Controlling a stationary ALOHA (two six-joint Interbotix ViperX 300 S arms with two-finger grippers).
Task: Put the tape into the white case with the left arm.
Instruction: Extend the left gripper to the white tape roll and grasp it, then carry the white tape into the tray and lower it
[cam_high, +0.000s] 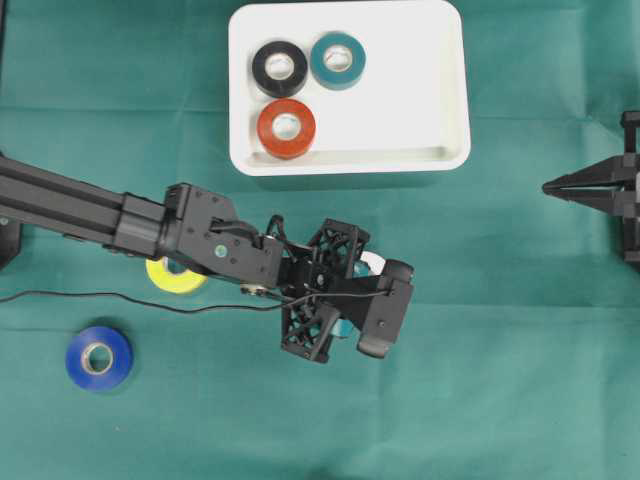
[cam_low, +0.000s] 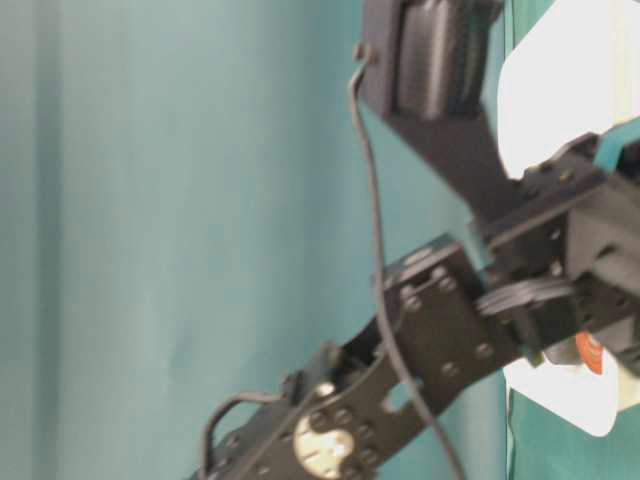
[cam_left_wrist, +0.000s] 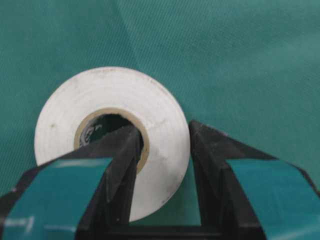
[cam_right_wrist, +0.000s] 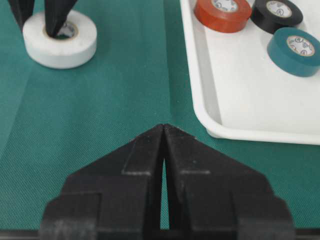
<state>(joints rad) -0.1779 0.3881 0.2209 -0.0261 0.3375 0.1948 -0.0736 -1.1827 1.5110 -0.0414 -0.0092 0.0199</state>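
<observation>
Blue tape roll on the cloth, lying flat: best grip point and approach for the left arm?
Take the blue tape roll from straight above by its ring wall: one finger down the open core, one outside. It lies flat, hole up, with bare cloth around. The left end effector grips the white tape roll that way.

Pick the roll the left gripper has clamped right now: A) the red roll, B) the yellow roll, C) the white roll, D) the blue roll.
C: the left gripper has one finger inside the core of the white roll and the other outside its wall, on the green cloth.
</observation>
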